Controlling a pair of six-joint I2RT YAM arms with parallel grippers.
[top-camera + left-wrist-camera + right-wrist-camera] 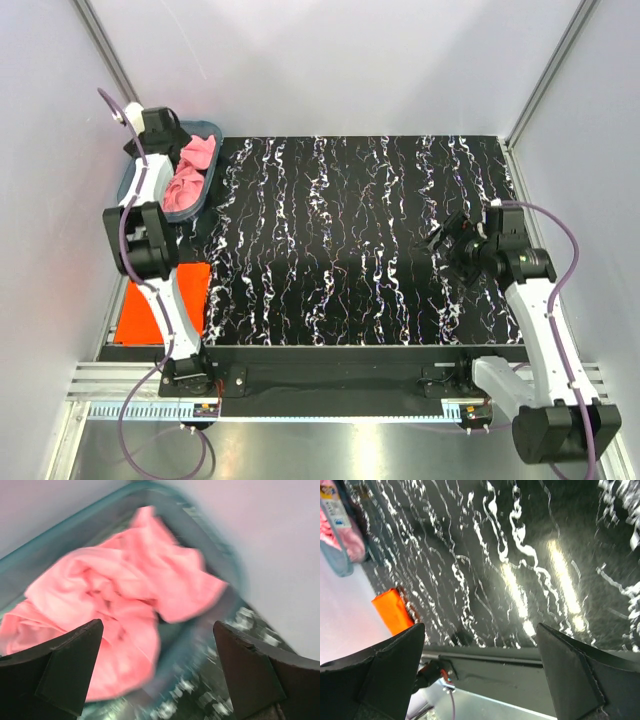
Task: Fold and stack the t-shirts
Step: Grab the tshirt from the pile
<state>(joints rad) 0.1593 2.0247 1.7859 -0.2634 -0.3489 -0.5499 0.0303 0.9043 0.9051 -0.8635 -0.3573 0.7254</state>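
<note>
Your left gripper, jaws spread wide, hangs just above the crumpled pink t-shirt in the teal tub, placed to pluck it; the orange-red t-shirt lies nearer to you.

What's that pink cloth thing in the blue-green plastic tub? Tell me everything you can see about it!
It is a light pink t-shirt of soft plain cloth, no print showing. It lies unfolded, crumpled in a creased heap inside the teal see-through plastic tub by the far left corner of the black marbled table. Only the tub touches it; the open left gripper hangs above it.
</note>
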